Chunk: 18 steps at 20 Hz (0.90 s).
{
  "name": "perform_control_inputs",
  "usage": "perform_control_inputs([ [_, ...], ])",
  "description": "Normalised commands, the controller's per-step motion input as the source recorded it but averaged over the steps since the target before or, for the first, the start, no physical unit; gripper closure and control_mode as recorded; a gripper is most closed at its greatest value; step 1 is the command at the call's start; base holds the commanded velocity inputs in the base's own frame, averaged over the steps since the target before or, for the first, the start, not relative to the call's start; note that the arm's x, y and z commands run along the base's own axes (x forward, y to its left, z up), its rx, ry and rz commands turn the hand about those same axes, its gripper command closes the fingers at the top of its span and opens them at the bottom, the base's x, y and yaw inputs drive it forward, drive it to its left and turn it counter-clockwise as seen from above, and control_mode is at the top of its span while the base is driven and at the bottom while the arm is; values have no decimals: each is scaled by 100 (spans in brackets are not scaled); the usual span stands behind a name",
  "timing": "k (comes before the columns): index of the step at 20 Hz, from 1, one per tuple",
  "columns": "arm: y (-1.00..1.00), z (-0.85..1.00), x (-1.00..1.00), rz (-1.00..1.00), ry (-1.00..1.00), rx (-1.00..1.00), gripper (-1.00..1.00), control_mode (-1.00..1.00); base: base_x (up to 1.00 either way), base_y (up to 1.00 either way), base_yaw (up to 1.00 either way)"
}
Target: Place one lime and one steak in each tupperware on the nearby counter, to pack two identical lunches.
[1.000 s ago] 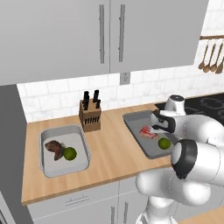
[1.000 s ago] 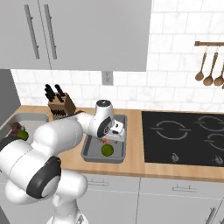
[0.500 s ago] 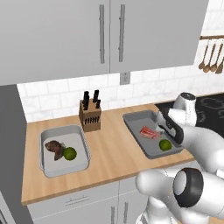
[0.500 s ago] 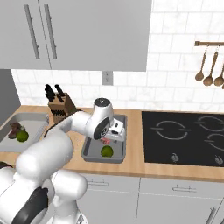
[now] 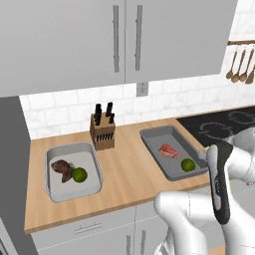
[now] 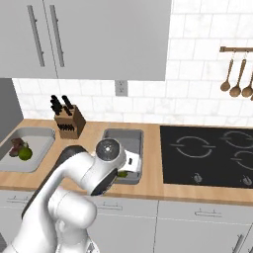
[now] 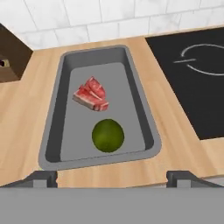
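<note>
Our gripper's jaws were parted, we could tell.

From the left base camera, the left tupperware (image 5: 57, 190), left of the knife block (image 5: 102, 130), held a dark steak (image 5: 61, 168) and lime (image 5: 79, 174); the right tupperware (image 5: 154, 157) held a red steak (image 5: 170, 150) and lime (image 5: 188, 165). Packing looked complete.

From the right base camera, the counter (image 6: 150, 184) ran left of a black stovetop (image 6: 212, 155), beneath grey cabinets (image 6: 99, 37) and hanging spoons (image 6: 237, 74).

From the hand camera, nothing lay loose beside that tray.

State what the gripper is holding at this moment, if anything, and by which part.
Nothing is held. In the hand view the gripper is open and empty, its fingertips wide apart, above the near rim of the tupperware, where the red steak and lime lie untouched.
</note>
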Motion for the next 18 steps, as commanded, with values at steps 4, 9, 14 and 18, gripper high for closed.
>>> perform_control_inputs([
  [4,-25,96,-98,0,-30,8,-100,-100,0,0,0],
  [9,-18,100,-57,0,-11,11,-100,-100,0,0,0],
  [14,-21,40,-36,-2,-18,8,-100,-100,0,0,0],
  [18,-40,0,-50,0,-18,19,-100,-100,0,0,0],
])
